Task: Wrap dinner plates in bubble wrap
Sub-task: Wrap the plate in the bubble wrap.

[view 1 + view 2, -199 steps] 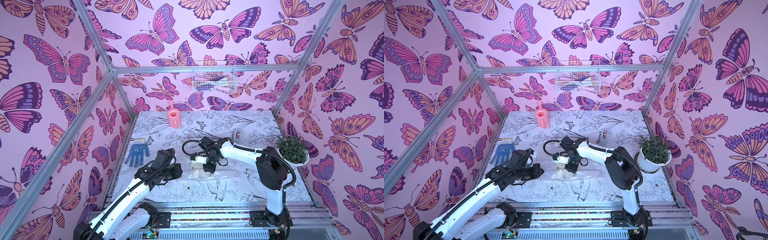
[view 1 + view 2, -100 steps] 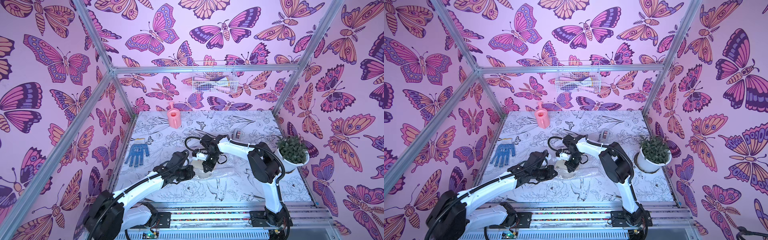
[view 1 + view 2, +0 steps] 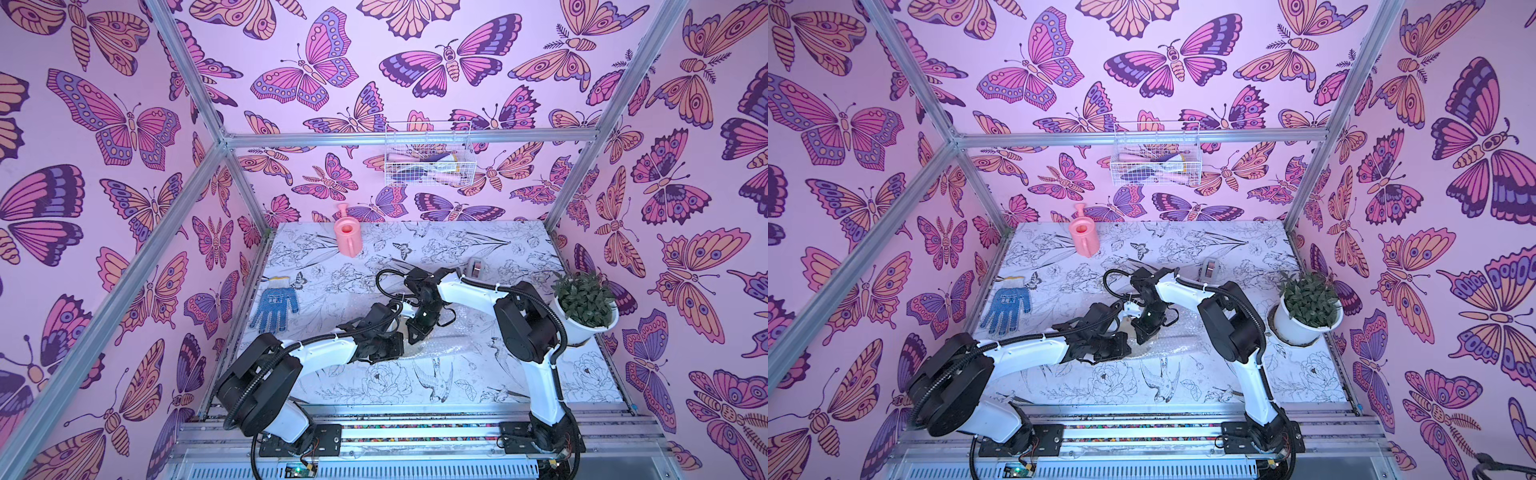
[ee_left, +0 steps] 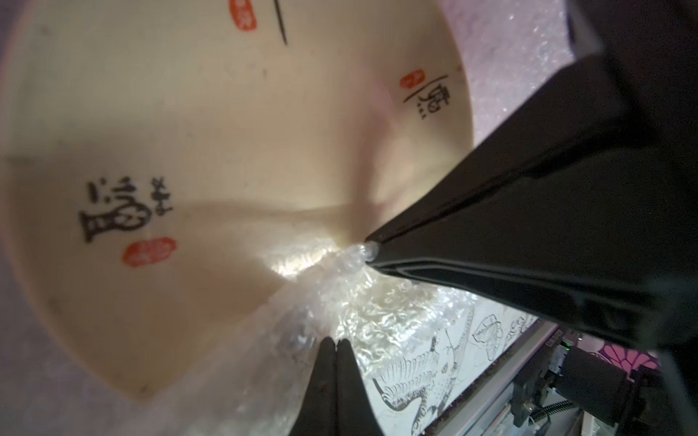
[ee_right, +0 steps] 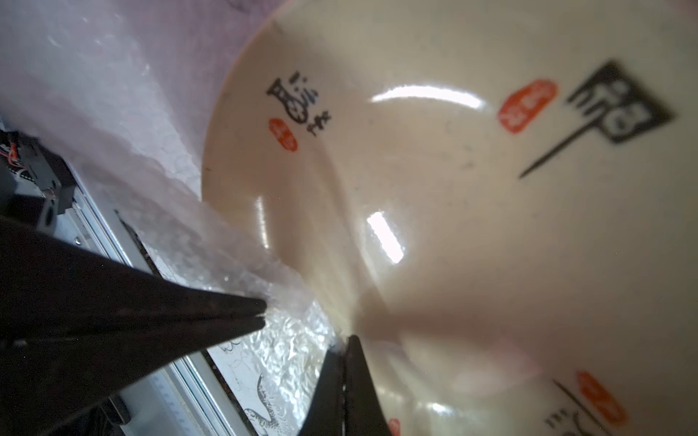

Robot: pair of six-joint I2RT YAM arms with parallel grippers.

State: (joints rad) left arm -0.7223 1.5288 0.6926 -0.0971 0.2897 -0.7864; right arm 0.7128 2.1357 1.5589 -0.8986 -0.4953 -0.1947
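The cream dinner plate [image 4: 226,132] with dark and red motifs [image 5: 453,226] lies on the bubble wrap [image 4: 377,309] at the table's middle. In both top views it is mostly hidden under the two wrists. My left gripper [image 4: 336,341] is shut on a fold of bubble wrap [image 5: 132,151] that rises as a sheet beside the plate's rim. My right gripper [image 5: 345,341] is shut on a small tuft of the wrap at the plate's edge. The two grippers [image 3: 404,347] [image 3: 413,336] nearly meet over the plate's near side.
A pink watering can [image 3: 348,239] stands at the back. A blue glove [image 3: 274,309] lies at the left, a grey tape dispenser [image 3: 476,268] sits behind the right arm, and a white plant pot [image 3: 586,311] is at the right edge. A wire basket [image 3: 428,158] hangs on the back wall.
My left arm has swung in from the left to the plate, stretching out low over the table. My right gripper has stayed nearly in place, beside it.
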